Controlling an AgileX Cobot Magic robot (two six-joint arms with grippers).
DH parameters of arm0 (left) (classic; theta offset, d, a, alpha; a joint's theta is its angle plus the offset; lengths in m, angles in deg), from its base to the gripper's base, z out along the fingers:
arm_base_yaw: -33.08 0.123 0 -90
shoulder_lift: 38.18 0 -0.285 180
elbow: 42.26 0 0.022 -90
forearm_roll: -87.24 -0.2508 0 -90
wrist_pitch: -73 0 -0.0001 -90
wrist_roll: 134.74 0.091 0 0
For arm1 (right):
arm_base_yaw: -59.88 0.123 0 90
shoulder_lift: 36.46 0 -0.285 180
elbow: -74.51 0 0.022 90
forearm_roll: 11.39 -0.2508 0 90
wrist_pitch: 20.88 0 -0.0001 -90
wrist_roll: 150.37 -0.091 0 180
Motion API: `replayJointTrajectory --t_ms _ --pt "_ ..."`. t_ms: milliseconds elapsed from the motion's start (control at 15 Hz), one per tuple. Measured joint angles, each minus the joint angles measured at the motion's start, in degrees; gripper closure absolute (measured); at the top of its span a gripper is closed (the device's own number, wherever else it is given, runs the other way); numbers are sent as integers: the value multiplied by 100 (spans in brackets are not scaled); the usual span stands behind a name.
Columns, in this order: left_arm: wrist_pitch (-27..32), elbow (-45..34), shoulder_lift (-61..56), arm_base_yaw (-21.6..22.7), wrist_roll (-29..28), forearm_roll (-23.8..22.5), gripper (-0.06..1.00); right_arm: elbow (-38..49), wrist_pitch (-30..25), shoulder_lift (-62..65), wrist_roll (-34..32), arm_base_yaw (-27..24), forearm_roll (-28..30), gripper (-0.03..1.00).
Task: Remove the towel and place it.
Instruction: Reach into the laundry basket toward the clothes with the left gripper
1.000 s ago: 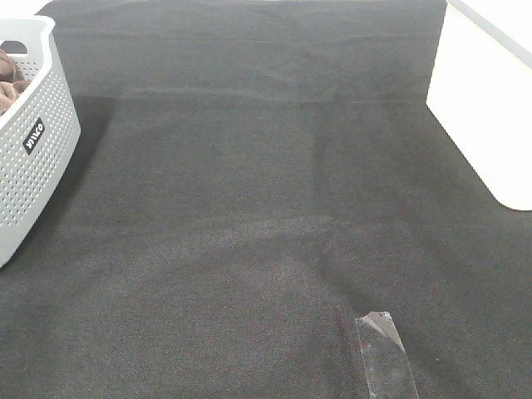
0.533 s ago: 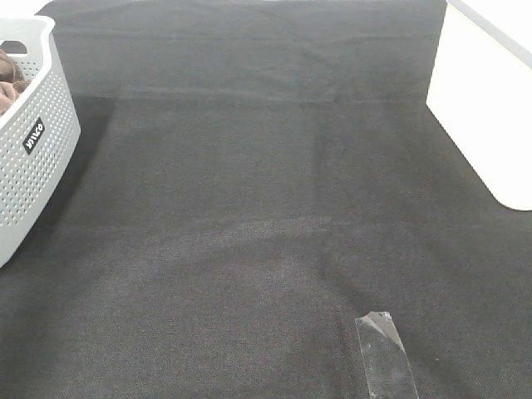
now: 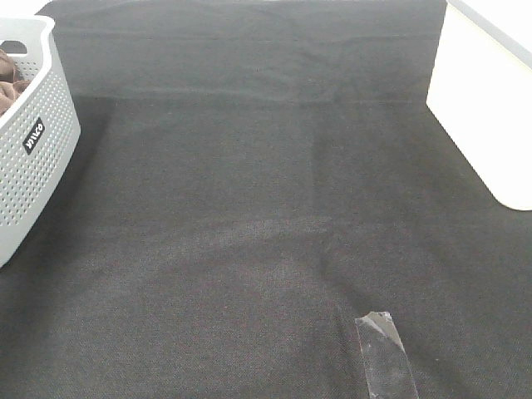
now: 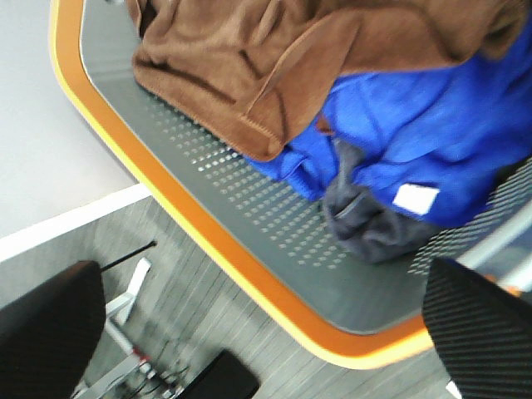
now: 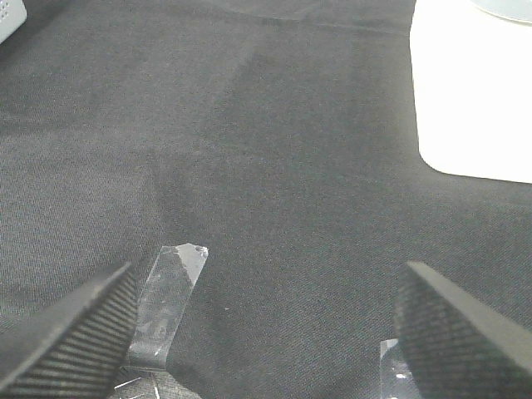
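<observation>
Not started. Worktop (image 3: 249,208): no towel on it yet. Towel (image 4: 249,58) sits bunched on blue cloth (image 4: 432,125) in orange-rimmed tray (image 4: 249,216), under left claw (image 4: 258,278), which is wide open and empty. Right claw (image 5: 266,274) is wide open and empty over the worktop. Grab, lift and place all remain.

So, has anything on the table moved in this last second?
Nothing visibly changed in the high view. The grey basket with the brown towel inside, the tape strip and the white box all sit as before.
</observation>
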Motion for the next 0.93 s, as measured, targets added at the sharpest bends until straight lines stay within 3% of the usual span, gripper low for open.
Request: replayJointTrajectory --t_ms 133,467,933 --pt "-710 183 1003 0 395 -441 -3 0 0 0 0 0 0 19" --pt "-1364 212 2217 0 716 -1049 -3 0 0 0 0 0 0 19" --pt "-1650 739 3690 132 837 -1089 -3 0 0 0 0 0 0 19"
